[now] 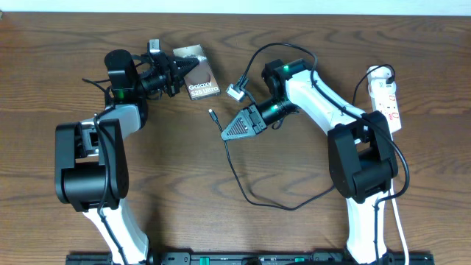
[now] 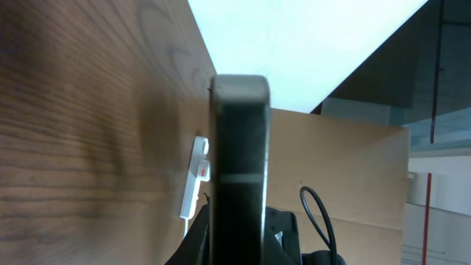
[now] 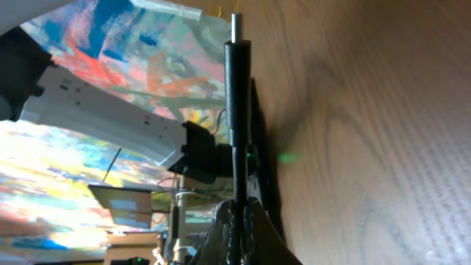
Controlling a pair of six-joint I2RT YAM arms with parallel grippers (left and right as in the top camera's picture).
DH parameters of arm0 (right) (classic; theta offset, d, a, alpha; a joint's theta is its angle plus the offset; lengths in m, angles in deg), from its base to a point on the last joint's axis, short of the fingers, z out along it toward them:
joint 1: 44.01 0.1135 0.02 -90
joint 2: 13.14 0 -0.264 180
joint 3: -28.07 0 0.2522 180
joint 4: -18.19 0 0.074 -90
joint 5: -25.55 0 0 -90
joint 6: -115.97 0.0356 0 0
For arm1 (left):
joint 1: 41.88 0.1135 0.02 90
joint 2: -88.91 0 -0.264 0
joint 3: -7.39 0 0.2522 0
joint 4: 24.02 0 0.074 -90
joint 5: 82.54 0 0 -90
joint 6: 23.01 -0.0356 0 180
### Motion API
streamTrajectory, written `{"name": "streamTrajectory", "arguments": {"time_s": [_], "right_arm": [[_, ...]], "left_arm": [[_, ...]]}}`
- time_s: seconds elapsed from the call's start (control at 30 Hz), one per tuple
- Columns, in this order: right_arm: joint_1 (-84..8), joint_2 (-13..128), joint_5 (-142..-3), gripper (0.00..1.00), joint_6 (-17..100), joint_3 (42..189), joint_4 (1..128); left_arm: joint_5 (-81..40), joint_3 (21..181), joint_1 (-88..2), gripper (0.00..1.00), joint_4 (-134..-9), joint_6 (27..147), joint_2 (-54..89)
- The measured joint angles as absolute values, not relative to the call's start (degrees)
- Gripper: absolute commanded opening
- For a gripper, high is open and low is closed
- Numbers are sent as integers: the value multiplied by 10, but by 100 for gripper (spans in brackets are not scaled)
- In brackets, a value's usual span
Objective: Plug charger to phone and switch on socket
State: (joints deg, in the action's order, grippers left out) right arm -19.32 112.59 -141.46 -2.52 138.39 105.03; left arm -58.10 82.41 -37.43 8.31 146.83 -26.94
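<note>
charger [image 3: 237,96] clamped just behind its tip in the right gripper [image 1: 225,134], left gripper [image 1: 179,71] clenched on the phone [image 1: 200,79], tip near the phone, not touching.

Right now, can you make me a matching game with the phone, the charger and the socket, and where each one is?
Things:
1. phone
2. charger
3. socket

Places:
A. lying on the table beside the right arm
B. pinched in the right gripper, tip sticking out
C. gripped by the left gripper

Pairs: 1-C, 2-B, 3-A.
</note>
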Motion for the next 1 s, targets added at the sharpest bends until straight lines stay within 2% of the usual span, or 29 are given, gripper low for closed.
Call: {"name": "streamTrajectory", "arguments": {"time_s": [0.3, 0.67, 1.0], "right_arm": [[-193, 1126, -1423, 1, 46, 1384, 972], [-198, 1126, -1502, 1, 110, 1383, 939], [-232, 1142, -1517, 1, 161, 1338, 918]], "left_arm": [[-587, 824, -374, 8, 108, 1489, -269], [-587, 824, -372, 7, 143, 1493, -269], [-587, 824, -371, 7, 143, 1492, -269]]}}
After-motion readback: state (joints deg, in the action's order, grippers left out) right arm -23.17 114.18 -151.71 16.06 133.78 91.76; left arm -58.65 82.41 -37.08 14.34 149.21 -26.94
